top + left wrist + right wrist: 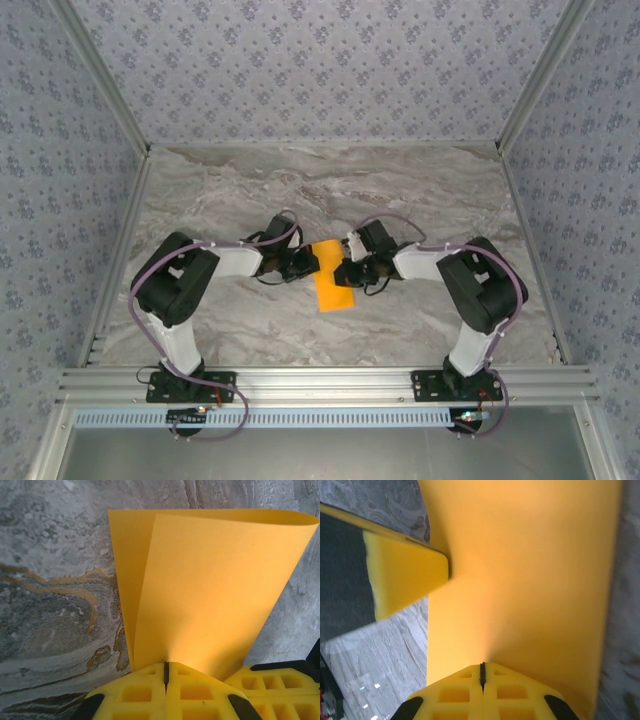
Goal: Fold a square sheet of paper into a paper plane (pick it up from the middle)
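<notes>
Orange paper (333,278), doubled over into a narrow strip, sits near the middle of the table (300,190), and I've got it from both sides. My left claw (312,263) comes in at its 9 o'clock and my right claw (347,270) at its 3 o'clock. Both are near the middle of the strip's length. One end of the strip runs off toward 6 o'clock, toward my bases.

Looking down my left wrist, the yellow fingers (135,695) are pressed together with only a dark slit between them. The paper's edge goes straight into that slit, so the left claw is clamped on the paper. Two layers fan away toward 12 o'clock, and the upper one rolls over in a soft curve at 1 o'clock, not a sharp crease. My right claw's fingers sit at 4 o'clock, against the sheet.

Down my right wrist it's the same story: fingers (455,695) together, biting the paper at 6 o'clock. A left finger pokes in from 9 o'clock with its tip on the sheet. Grey marble shows on either side. Whether the strip rests on the table or hangs just above it, I can't tell.
</notes>
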Controlling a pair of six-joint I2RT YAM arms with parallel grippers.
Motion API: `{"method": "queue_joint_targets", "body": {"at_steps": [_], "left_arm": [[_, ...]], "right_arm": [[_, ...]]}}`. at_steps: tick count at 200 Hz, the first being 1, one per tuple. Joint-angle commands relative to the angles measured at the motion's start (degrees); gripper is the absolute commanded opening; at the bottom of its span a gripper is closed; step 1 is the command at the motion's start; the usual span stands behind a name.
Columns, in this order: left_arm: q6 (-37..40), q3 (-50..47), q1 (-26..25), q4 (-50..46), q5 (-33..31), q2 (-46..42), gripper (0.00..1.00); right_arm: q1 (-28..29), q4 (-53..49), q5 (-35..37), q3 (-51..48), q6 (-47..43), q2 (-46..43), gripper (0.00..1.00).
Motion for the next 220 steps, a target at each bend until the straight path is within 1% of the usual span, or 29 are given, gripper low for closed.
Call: {"method": "queue_joint_targets", "body": {"at_steps": [1,31,47,74,90,105,139,153,179,220], "left_arm": [[1.04,-3.48,-0.1,-12.11,-9.23,4.82,0.0],[1.4,-3.57,0.13,-12.16,-9.33,4.84,0.0],[1.73,-3.56,0.22,-12.28,-9.24,4.68,0.0],[2.58,-2.98,0.17,-12.8,-9.15,4.49,0.0],[2.91,-2.67,0.22,-13.17,-9.16,4.41,0.0],[2.82,-2.51,0.08,-13.16,-9.18,4.33,0.0],[2.62,-2.37,0.13,-12.99,-9.07,4.33,0.0],[2.5,-2.34,0.11,-12.98,-9.1,4.41,0.0],[2.52,-2.38,0.13,-13.08,-9.26,4.33,0.0],[2.54,-2.44,0.13,-13.25,-9.9,4.41,0.0]], "right_arm": [[-1.53,-2.49,-0.68,-6.91,-0.35,-2.92,0.0],[-2.26,-1.67,-0.35,-15.61,1.16,-8.52,0.0],[-3.17,-3.04,0.56,-17.93,1.51,-12.15,0.0],[-3.4,-6.57,1.25,-14.64,1.44,-19.97,0.0],[-2.82,-6.63,2.01,-11.02,1.56,-22.02,0.0],[-2.12,-5.3,1.44,-7.71,1.65,-19.86,0.0],[1.01,-1.38,-1.76,-0.36,1.74,-7.98,0.0],[1.5,-0.09,-3.05,1.13,2.09,-4.07,0.0],[1.04,2.25,-4.69,-0.31,2.58,-0.61,0.0],[-0.67,2.93,-5.39,-6.85,2.1,-1.08,0.0]]}}
